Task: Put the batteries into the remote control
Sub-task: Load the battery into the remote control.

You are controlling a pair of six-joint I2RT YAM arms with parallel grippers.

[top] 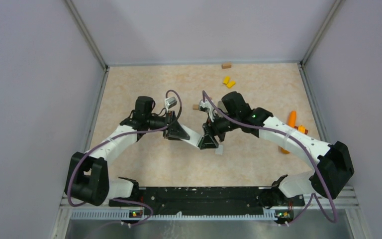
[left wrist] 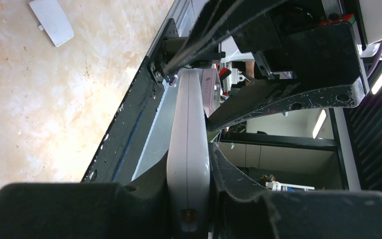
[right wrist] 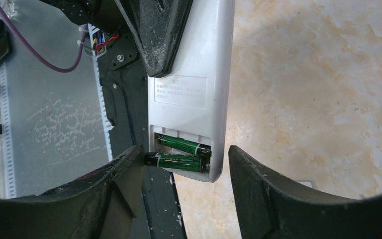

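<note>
Your left gripper [top: 181,132] clamps the slim white remote [left wrist: 188,124]; right gripper [right wrist: 184,155], jaws apart, straddles the protruding green-black battery [right wrist: 176,162] end-to-end.

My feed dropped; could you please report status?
Left fingers shut on remote. Right fingers open, straddling its end. Two batteries inside, one protruding slightly. Nothing blocking.

Top camera looking down on the whole table [top: 129,84], left wrist camera sighting closely along the remote [left wrist: 188,149], right wrist camera facing the same remote's back.
</note>
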